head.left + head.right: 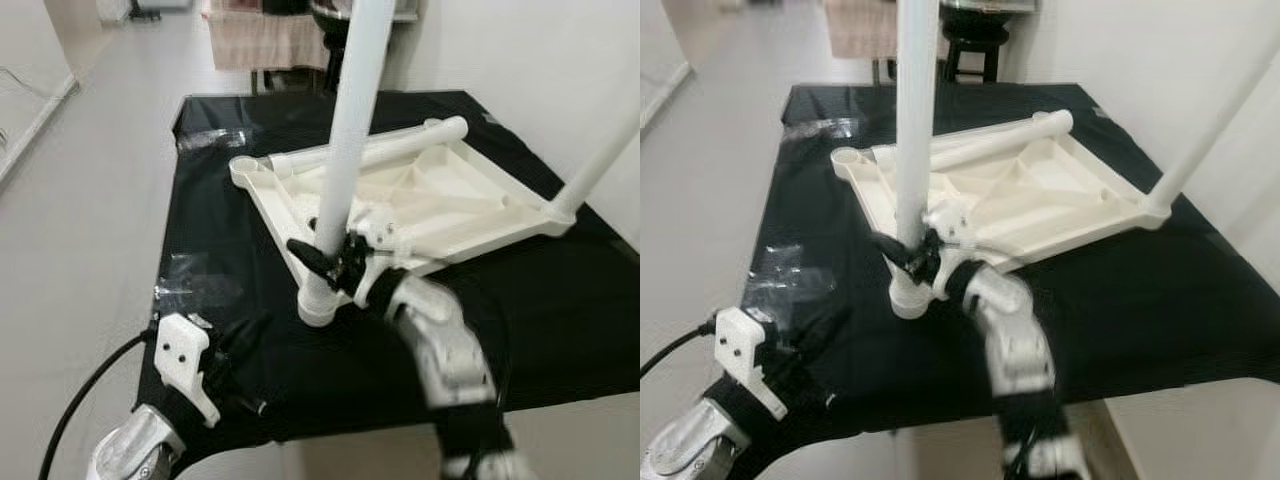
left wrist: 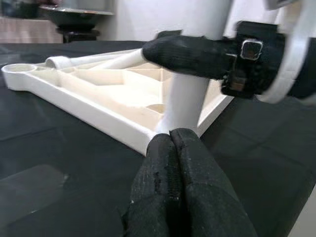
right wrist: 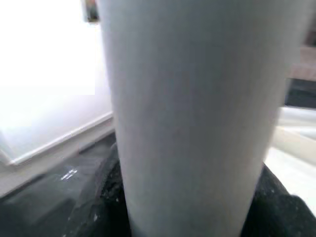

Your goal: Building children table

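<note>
A white plastic children's tabletop (image 1: pixel 440 205) lies upside down on the black table (image 1: pixel 560 320). A white leg (image 1: pixel 345 150) stands upright in its near corner socket (image 1: pixel 318 308). My right gripper (image 1: pixel 325 258) is shut on that leg just above the socket. Another leg (image 1: pixel 600 160) stands in the right corner, and a third leg (image 1: pixel 390 145) lies along the tabletop's far edge. My left gripper (image 1: pixel 248 335) is held up above the table's front left, fingers (image 2: pixel 173 173) pressed together and empty, pointing at the held leg (image 2: pixel 190 94).
Clear plastic wrap (image 1: pixel 195 285) lies on the table's left side, with another piece (image 1: pixel 210 138) at the far left corner. A black stool (image 1: pixel 975 45) and a covered rack (image 1: pixel 265 40) stand behind the table. A white wall (image 1: pixel 520 60) runs along the right.
</note>
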`<state>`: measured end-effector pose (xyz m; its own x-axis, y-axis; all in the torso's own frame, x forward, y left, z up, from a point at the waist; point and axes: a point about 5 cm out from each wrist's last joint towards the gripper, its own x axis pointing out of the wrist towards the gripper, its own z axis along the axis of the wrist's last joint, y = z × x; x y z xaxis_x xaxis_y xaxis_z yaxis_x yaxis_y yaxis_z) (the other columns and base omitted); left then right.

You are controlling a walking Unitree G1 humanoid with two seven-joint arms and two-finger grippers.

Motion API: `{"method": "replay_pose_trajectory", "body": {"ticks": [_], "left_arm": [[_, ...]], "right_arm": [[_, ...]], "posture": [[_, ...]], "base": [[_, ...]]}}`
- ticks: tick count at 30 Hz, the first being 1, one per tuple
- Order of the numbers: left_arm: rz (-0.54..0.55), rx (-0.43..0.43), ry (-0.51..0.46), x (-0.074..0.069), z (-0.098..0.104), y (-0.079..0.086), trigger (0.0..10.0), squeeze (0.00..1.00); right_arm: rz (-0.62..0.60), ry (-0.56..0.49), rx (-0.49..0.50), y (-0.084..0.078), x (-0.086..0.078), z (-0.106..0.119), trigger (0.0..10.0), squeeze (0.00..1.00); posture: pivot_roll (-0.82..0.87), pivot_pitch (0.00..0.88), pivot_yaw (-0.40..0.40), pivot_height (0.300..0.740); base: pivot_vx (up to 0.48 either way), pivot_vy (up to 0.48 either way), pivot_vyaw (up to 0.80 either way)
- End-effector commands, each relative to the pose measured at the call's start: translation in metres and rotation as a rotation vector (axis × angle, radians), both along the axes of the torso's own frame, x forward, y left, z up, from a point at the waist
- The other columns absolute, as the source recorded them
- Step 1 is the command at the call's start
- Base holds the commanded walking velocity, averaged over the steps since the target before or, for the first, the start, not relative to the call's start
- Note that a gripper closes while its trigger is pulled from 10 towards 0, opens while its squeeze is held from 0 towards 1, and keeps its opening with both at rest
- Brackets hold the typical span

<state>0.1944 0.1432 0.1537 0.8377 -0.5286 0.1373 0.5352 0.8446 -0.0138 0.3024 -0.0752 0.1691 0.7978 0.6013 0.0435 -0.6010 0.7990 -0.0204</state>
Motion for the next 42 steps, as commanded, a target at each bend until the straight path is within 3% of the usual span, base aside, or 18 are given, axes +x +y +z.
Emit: {"method": "replay_pose_trajectory", "body": {"ticks": [1, 4, 5, 8, 9, 10, 13, 14, 15, 16, 17, 24, 25, 27, 28, 37, 41, 42], "left_arm": [[-0.012, 0.002, 0.014, -0.002, 0.000, 0.001, 10.0, 0.00], [-0.015, 0.004, 0.015, -0.002, 0.000, 0.001, 10.0, 0.00], [-0.010, 0.002, 0.014, -0.002, 0.000, 0.001, 10.0, 0.00], [-0.001, 0.001, 0.012, -0.002, 0.000, 0.001, 10.0, 0.00], [0.001, 0.001, 0.011, -0.002, 0.000, 0.000, 10.0, 0.00], [0.000, 0.000, 0.012, -0.002, 0.000, 0.000, 10.0, 0.00], [-0.002, -0.001, 0.013, -0.001, 0.000, 0.000, 10.0, 0.00], [-0.006, -0.002, 0.014, 0.000, -0.001, -0.002, 10.0, 0.00], [-0.008, -0.002, 0.014, 0.000, -0.001, -0.002, 10.0, 0.00], [-0.008, -0.002, 0.014, 0.000, -0.001, -0.002, 10.0, 0.00], [-0.009, -0.002, 0.014, 0.000, -0.001, -0.002, 10.0, 0.00], [-0.006, -0.001, 0.012, 0.001, -0.002, -0.003, 10.0, 0.00], [-0.005, -0.001, 0.012, 0.002, -0.003, -0.004, 10.0, 0.00], [-0.005, -0.001, 0.012, 0.002, -0.003, -0.005, 10.0, 0.00], [-0.005, -0.002, 0.012, 0.002, -0.004, -0.005, 10.0, 0.00], [-0.007, -0.008, 0.014, 0.001, -0.003, -0.006, 10.0, 0.00], [-0.010, -0.011, 0.015, 0.000, -0.003, -0.005, 10.0, 0.00], [-0.011, -0.012, 0.016, 0.000, -0.002, -0.005, 10.0, 0.00]], "right_arm": [[-0.054, 0.167, -0.073, -0.007, -0.006, -0.034, 0.0, 0.00], [-0.012, 0.163, -0.095, -0.002, -0.005, -0.036, 0.0, 0.00], [-0.002, 0.163, -0.110, -0.002, -0.003, -0.036, 9.8, 0.00], [0.060, 0.171, -0.093, 0.000, -0.003, -0.033, 10.0, 0.00], [0.120, 0.177, -0.078, 0.002, -0.003, -0.030, 10.0, 0.62], [0.190, 0.183, -0.074, 0.006, -0.006, -0.025, 10.0, 1.00], [0.253, 0.191, -0.081, 0.010, -0.012, -0.021, 10.0, 1.00], [0.442, 0.080, -0.084, 0.007, -0.002, 0.001, 10.0, 0.92], [0.511, 0.031, -0.100, 0.005, 0.003, 0.009, 10.0, 0.57], [0.511, 0.031, -0.100, 0.005, 0.003, 0.009, 10.0, 0.57], [0.572, -0.002, -0.113, 0.002, 0.008, 0.016, 10.0, 0.00], [0.683, -0.005, -0.117, -0.002, 0.025, 0.028, 10.0, 0.00], [0.770, 0.026, -0.114, -0.005, 0.038, 0.036, 9.6, 0.00], [0.817, 0.058, -0.118, -0.008, 0.044, 0.039, 9.6, 0.00], [0.826, 0.074, -0.124, -0.010, 0.045, 0.038, 0.0, 0.00], [0.846, 0.068, -0.104, -0.021, 0.043, 0.035, 0.0, 0.00], [0.749, 0.057, -0.119, -0.039, 0.036, 0.023, 0.0, 0.00], [0.647, 0.083, -0.131, -0.042, 0.033, 0.013, 0.0, 0.00]], "posture": [[0.11, 0.135, -0.068, 0.740], [0.10, 0.137, -0.074, 0.740], [0.10, 0.138, -0.073, 0.740], [0.10, 0.137, -0.075, 0.740], [0.11, 0.136, -0.076, 0.740], [0.11, 0.135, -0.079, 0.740], [0.11, 0.135, -0.079, 0.740], [0.11, 0.123, -0.085, 0.740], [0.11, 0.121, -0.087, 0.740], [0.11, 0.121, -0.087, 0.740], [0.11, 0.121, -0.087, 0.740], [0.11, 0.112, -0.093, 0.740], [0.12, 0.103, -0.099, 0.740], [0.12, 0.100, -0.099, 0.740], [0.12, 0.100, -0.099, 0.740], [0.12, 0.105, -0.095, 0.740], [0.11, 0.113, -0.090, 0.740], [0.11, 0.117, -0.092, 0.740]], "base": [[0.000, 0.000, 0.00], [0.000, 0.000, 0.00], [0.000, 0.000, 0.00], [0.000, 0.000, 0.00], [0.000, 0.000, 0.00], [0.000, 0.000, 0.00], [0.000, 0.000, 0.00], [0.000, 0.000, 0.00], [0.000, 0.000, 0.00], [0.000, 0.000, 0.00], [0.000, 0.000, 0.00], [0.000, 0.000, 0.00], [0.000, 0.000, 0.00], [0.000, 0.000, 0.00], [0.000, 0.000, 0.00], [0.000, 0.000, 0.00], [0.000, 0.000, 0.00], [0.000, 0.000, 0.00]]}}
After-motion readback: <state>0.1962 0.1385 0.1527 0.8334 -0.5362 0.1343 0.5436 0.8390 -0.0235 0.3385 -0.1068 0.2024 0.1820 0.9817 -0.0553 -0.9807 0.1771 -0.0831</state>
